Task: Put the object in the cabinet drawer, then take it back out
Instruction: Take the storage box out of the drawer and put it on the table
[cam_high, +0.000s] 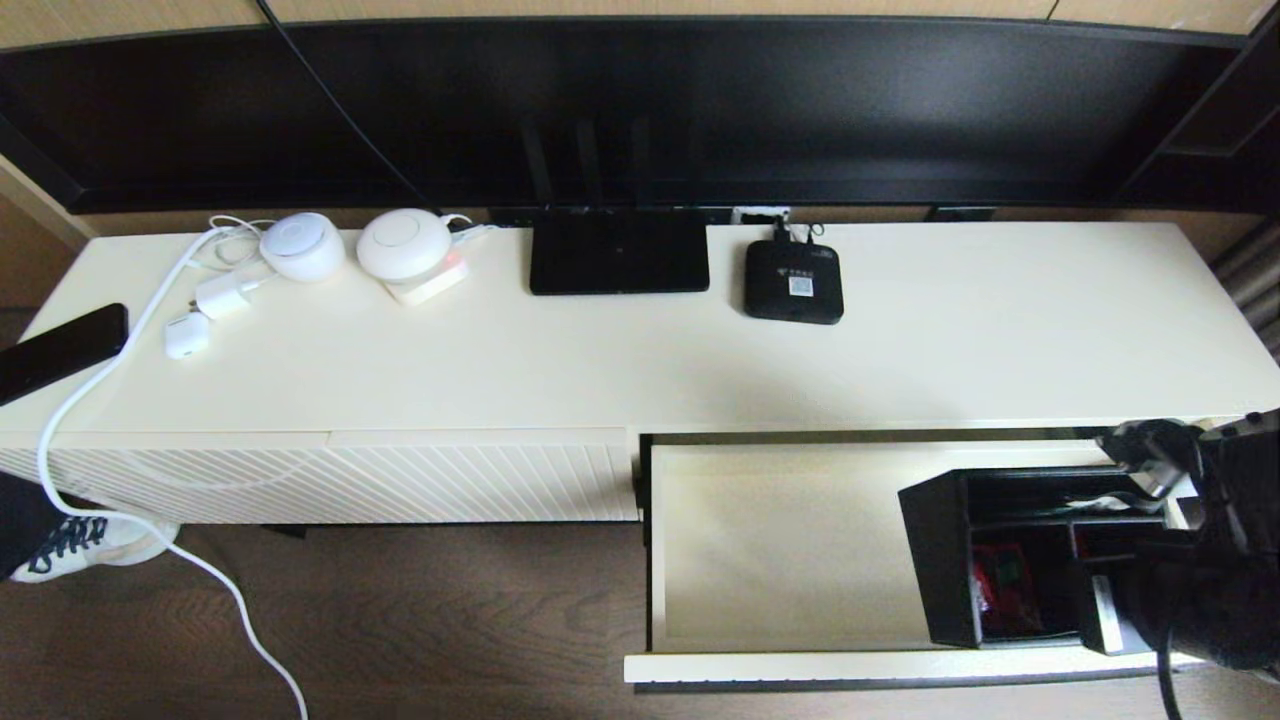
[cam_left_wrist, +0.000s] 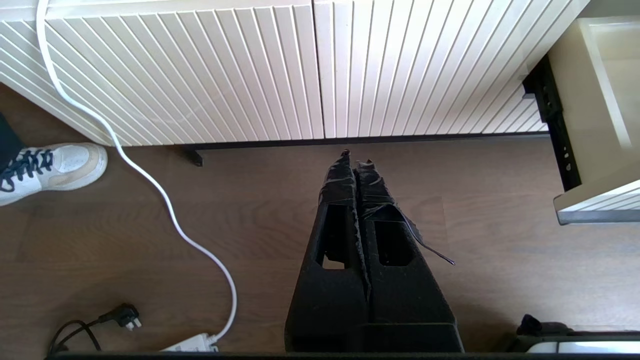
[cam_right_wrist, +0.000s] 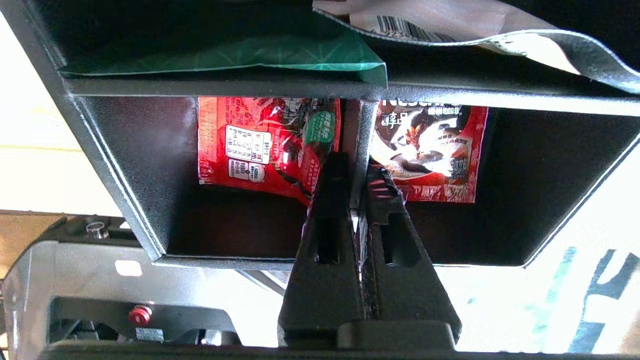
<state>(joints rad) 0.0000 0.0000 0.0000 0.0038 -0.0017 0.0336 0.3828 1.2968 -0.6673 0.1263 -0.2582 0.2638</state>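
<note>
Right gripper (cam_right_wrist: 356, 185) has its jaws pinched tight on the thin divider wall between two compartments of the black organizer box (cam_high: 940, 545), one finger down each side of the wall. The box is over the right part of the open cabinet drawer (cam_high: 780, 540), tilted toward the camera; whether it rests on the drawer floor or hangs just above it can't be told. Red coffee packets (cam_right_wrist: 265, 145) lie in both gripped compartments, a green packet (cam_right_wrist: 225, 52) in the long far one. The right arm covers the box's right end in the head view, and the drawer's handle bar is out of sight. Left half of the drawer interior is bare cream; box sits close to the near front panel. Left gripper (cam_left_wrist: 356, 165) hangs parked over the wood floor (cam_left_wrist: 250, 225) in front of the ribbed cabinet front (cam_left_wrist: 250, 70), jaws pressed together, holding nothing.
</note>
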